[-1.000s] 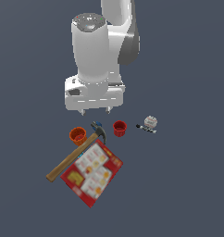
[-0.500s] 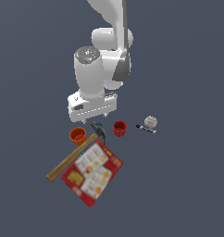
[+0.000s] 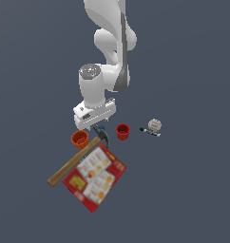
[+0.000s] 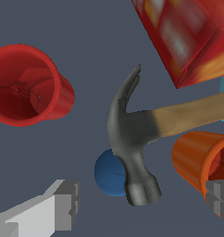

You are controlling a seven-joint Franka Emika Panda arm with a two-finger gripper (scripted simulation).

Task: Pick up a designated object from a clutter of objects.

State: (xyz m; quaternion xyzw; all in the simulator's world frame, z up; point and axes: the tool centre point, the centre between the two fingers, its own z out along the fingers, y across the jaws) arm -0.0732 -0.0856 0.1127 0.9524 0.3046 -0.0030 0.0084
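The hammer lies flat, its light-brown wooden handle (image 3: 74, 162) running from beside the red box up to its dark metal head (image 3: 104, 135). In the wrist view the head (image 4: 131, 139) fills the middle and the handle (image 4: 192, 113) leads away from it. My gripper (image 3: 91, 125) hovers just above the head, between the orange cup and the red cup. It is open (image 4: 142, 202), with one grey finger (image 4: 63, 206) on each side and nothing between them. A small blue item (image 4: 109, 173) sits partly under the head.
The orange cup (image 3: 80, 139) stands close beside the hammer head, and the red cup (image 3: 122, 131) on the other side. The flat red box (image 3: 95, 176) with white panels lies against the handle. A white ball (image 3: 155, 125) and a black marker (image 3: 149, 132) lie toward the exterior view's right.
The arm has come down and its gripper now sits low over the hammer head. The objects have not moved.
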